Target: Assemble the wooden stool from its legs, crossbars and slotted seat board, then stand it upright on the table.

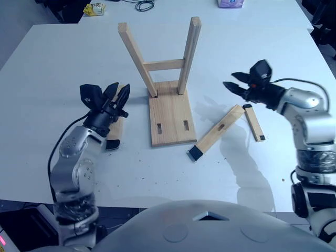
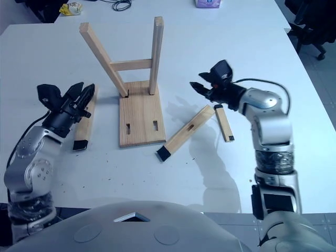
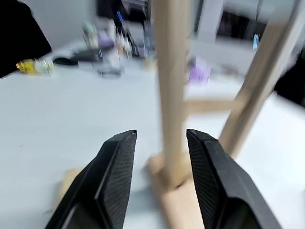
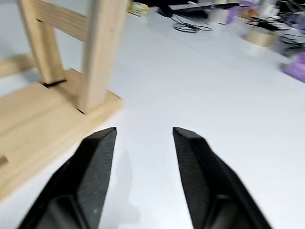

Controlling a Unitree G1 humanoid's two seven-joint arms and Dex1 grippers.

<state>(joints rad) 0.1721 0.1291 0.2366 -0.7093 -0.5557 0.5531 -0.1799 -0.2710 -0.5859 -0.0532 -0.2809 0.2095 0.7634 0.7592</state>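
Half-built stool on a white table point(image 1: 63, 63)
The seat board point(image 1: 170, 118) lies flat at centre, with two legs point(image 1: 137, 58) and a crossbar point(image 1: 164, 65) standing at its far end. A loose leg point(image 1: 216, 131) and a short bar point(image 1: 254, 122) lie to its right, and another leg point(image 1: 114, 131) to its left. The left gripper point(image 1: 122, 88) and right gripper point(image 1: 229, 79) hover spread and empty.

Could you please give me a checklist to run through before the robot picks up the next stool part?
1. Left end effector open and empty: ok.
2. Right end effector open and empty: ok.
3. Two standing legs, linked by the joining crossbar, set in the far end of the seat board: ok; fully seated: cannot tell.
4. Two near slots free for the remaining legs: ok.
5. Loose leg lying uncovered on the table, right of the board: ok.
6. Loose crossbar clear of that leg's far end: cannot tell.
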